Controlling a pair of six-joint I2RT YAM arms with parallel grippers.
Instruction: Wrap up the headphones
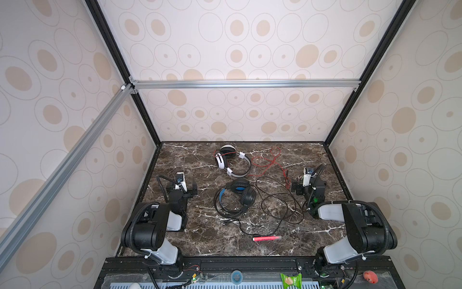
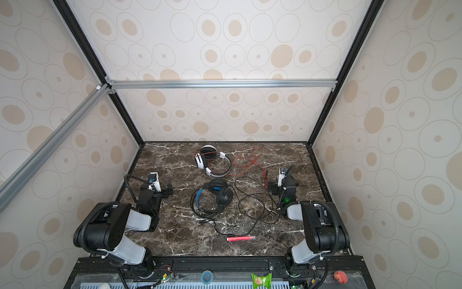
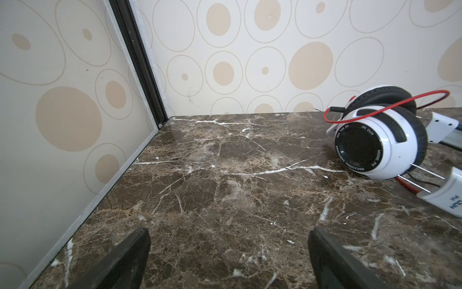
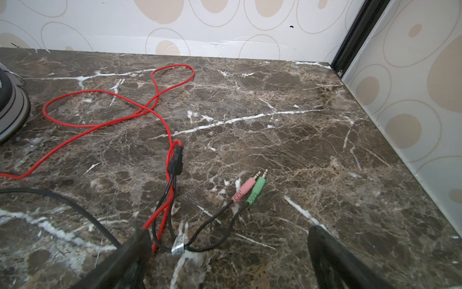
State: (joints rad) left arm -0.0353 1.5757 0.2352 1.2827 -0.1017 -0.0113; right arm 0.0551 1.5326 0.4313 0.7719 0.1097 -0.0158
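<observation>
The white headphones (image 1: 221, 161) (image 2: 201, 161) with black stripes lie at the back middle of the marble table (image 1: 200, 240). Their thin red cord (image 4: 147, 110) sprawls loose to the right and ends in pink and green plugs (image 4: 250, 187). The black headphones (image 1: 248, 196) (image 2: 224, 196) with a blue-lined band lie in the middle, their black cord (image 4: 45, 190) looping rightward. My left gripper (image 1: 192, 187) (image 3: 228, 250) rests open at the left, with bare marble between its fingers and the white ear cup (image 3: 375, 140) well ahead. My right gripper (image 1: 295, 186) (image 4: 228, 250) is open just over the cord ends, holding nothing.
A pink-red pen (image 1: 267, 238) (image 2: 240, 238) lies near the front, right of centre. Patterned walls close the table at the back and both sides. Both arm bases stand at the front corners, behind a black rail (image 1: 250, 262).
</observation>
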